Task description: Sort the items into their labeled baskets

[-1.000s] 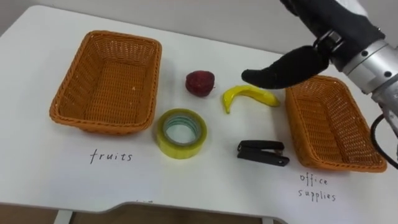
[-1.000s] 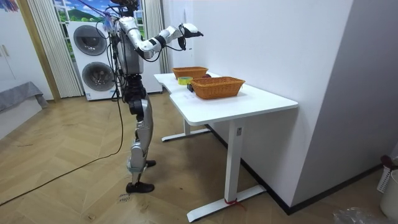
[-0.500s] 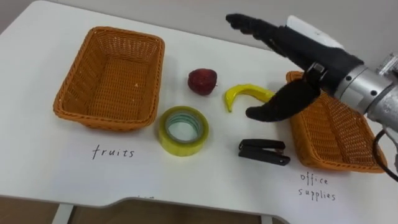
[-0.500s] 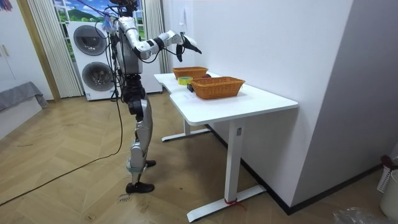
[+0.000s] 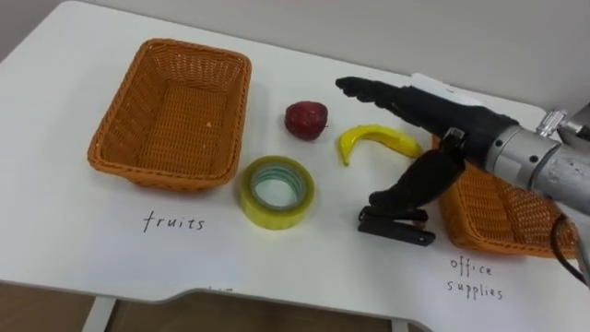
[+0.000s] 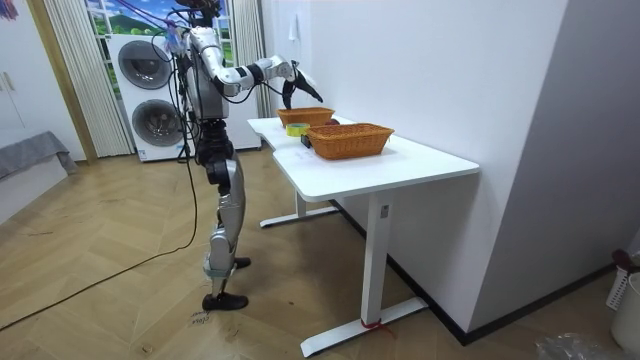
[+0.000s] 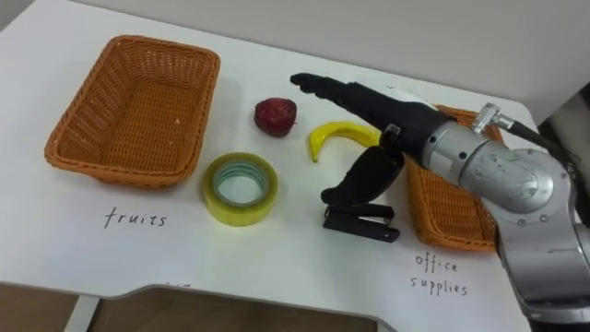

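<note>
A dark red apple [image 5: 305,120] and a yellow banana [image 5: 373,140] lie mid-table. In front of them are a yellow tape roll [image 5: 276,191] and a black stapler [image 5: 396,226]. The empty basket labelled fruits [image 5: 124,138] sits at the left. The one labelled office supplies [image 5: 493,221] sits at the right, partly behind my forearm. My right hand [image 5: 433,111] is open. Its straight fingers [image 7: 323,86] reach past the banana toward the apple, and its thumb [image 5: 410,184] hangs well above the stapler. The thumb does not touch the stapler.
The white table [image 5: 83,249] has handwritten labels in front of each basket and bare room along its front edge. In the room view I stand at the table's [image 6: 400,160] long front side, right arm stretched over it, with a washing machine [image 6: 145,95] behind me.
My right hand came down from above the table. It now hovers well above the banana and stapler. The objects have not moved.
</note>
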Tool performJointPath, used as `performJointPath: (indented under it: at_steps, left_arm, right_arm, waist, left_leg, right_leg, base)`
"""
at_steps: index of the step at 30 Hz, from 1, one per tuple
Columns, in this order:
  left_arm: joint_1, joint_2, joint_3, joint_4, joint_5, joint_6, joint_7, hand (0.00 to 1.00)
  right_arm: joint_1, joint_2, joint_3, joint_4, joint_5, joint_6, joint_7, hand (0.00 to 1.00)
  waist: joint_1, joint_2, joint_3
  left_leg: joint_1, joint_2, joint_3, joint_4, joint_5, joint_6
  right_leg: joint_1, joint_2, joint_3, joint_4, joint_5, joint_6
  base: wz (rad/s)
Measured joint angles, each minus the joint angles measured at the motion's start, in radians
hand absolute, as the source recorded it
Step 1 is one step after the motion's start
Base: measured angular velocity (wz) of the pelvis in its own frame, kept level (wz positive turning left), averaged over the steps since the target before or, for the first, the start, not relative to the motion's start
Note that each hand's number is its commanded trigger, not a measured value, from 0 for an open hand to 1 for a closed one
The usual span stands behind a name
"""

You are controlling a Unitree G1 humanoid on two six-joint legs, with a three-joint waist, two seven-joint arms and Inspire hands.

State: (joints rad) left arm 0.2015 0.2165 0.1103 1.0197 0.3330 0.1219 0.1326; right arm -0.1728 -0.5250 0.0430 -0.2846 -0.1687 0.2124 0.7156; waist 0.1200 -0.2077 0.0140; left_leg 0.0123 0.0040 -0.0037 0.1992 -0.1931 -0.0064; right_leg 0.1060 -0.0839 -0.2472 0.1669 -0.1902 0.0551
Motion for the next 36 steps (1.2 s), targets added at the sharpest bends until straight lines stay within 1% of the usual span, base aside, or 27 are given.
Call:
performJointPath:
  at_steps: [1, 6, 12, 15, 19, 22, 26, 28, 33, 35, 36]
  left_arm:
    - [-0.003, 0.0, -0.009, 0.001, -0.013, 0.0, 0.011, 0.0]
    - [-0.012, 0.0, -0.016, 0.001, -0.018, 0.0, 0.013, 0.0]
    - [-0.013, 0.0, -0.017, 0.001, -0.018, 0.001, 0.013, 0.0]
    - [-0.013, 0.0, -0.017, 0.001, -0.027, 0.002, 0.013, 0.0]
    - [-0.015, -0.001, -0.017, -0.001, -0.027, 0.003, 0.013, 0.0]
    - [-0.017, -0.004, -0.017, -0.001, -0.03, 0.003, 0.015, 0.0]
    - [-0.017, -0.006, -0.018, 0.0, -0.061, 0.003, 0.031, 0.0]
    - [-0.019, -0.006, -0.018, 0.0, -0.065, 0.003, 0.039, 0.0]
    - [-0.025, -0.006, -0.018, 0.0, -0.066, 0.003, 0.051, 0.0]
    - [-0.029, -0.006, -0.018, 0.0, -0.066, 0.003, 0.052, 0.0]
    - [-0.034, -0.006, -0.018, 0.002, -0.064, 0.003, 0.052, 0.0]
  right_arm:
    - [0.002, 0.001, 0.012, 0.011, -0.009, 0.007, 0.005, 0.0]
    - [0.01, 0.004, 0.016, 0.032, -0.038, 0.008, 0.033, 0.0]
    - [0.028, 0.004, 0.016, 0.032, -0.039, 0.012, 0.049, 0.0]
    - [0.03, 0.004, 0.016, 0.033, -0.039, 0.029, 0.053, 0.0]
    - [0.036, 0.004, 0.016, 0.034, -0.048, 0.029, 0.061, 0.0]
    - [0.045, 0.004, 0.016, 0.034, -0.059, 0.029, 0.066, 0.0]
    - [0.066, 0.006, 0.016, 0.034, -0.079, 0.03, 0.075, 0.0]
    - [0.071, 0.006, 0.017, 0.034, -0.11, 0.03, 0.081, 0.0]
    - [0.075, 0.006, 0.017, 0.034, -0.162, 0.03, 0.091, 0.0]
    - [0.075, 0.012, 0.017, 0.034, -0.189, 0.031, 0.096, 0.0]
    - [0.075, 0.021, 0.017, 0.034, -0.203, 0.039, 0.096, 0.0]
  waist:
    - [0.0, 0.001, 0.0009]
    - [0.005, 0.006, 0.0045]
    - [0.017, 0.003, 0.0023]
    - [0.022, 0.004, 0.0028]
    - [0.022, 0.008, 0.0047]
    - [0.022, 0.013, 0.003]
    - [0.022, 0.019, 0.0007]
    - [0.022, 0.022, -0.0009]
    - [0.021, 0.021, -0.0016]
    - [0.021, 0.021, -0.0017]
    - [0.022, 0.021, -0.0015]
  left_leg:
    - [0.0, 0.0, 0.0, 0.0, 0.0, 0.0]
    - [-0.001, 0.0, 0.0, -0.002, 0.0, 0.0]
    - [-0.001, 0.0, 0.0, -0.001, 0.0, 0.0]
    - [-0.001, 0.0, 0.0, 0.0, 0.0, 0.0]
    - [-0.003, 0.0, 0.0, 0.0, 0.0, 0.0]
    - [-0.002, 0.0, 0.0, 0.0, 0.0, 0.0]
    - [-0.002, 0.0, 0.001, -0.001, 0.0, 0.0]
    - [-0.002, 0.0, 0.001, -0.001, 0.0, 0.0]
    - [-0.002, 0.0, 0.001, -0.001, 0.0, 0.0]
    - [-0.002, 0.0, 0.002, -0.001, 0.0, 0.0]
    - [-0.002, 0.0, 0.002, 0.0, 0.0, 0.0]
  right_leg:
    - [-0.001, 0.0, 0.0, 0.0, 0.0, 0.0]
    - [-0.002, 0.0, 0.001, 0.0, 0.0, 0.0]
    - [-0.002, 0.0, 0.001, 0.0, 0.0, 0.0]
    - [-0.001, 0.0, 0.0, 0.0, 0.0, 0.0]
    - [-0.001, 0.0, 0.0, 0.0, 0.0, 0.0]
    - [-0.001, 0.0, 0.0, 0.001, 0.0, 0.0]
    - [-0.001, 0.0, 0.0, 0.001, 0.0, 0.0]
    - [-0.002, 0.0, -0.002, 0.001, 0.0, 0.0]
    - [-0.002, 0.0, -0.001, 0.001, 0.0, 0.0]
    - [-0.002, 0.0, 0.0, 0.001, 0.0, 0.0]
    - [-0.002, 0.0, 0.0, 0.001, 0.0, 0.0]
  base:
    - [0.0]
    - [0.0]
    - [0.0]
    - [0.0]
    - [0.0]
    - [0.0]
    - [0.0]
    - [0.0]
    - [0.0]
    - [0.0]
    - [0.0]
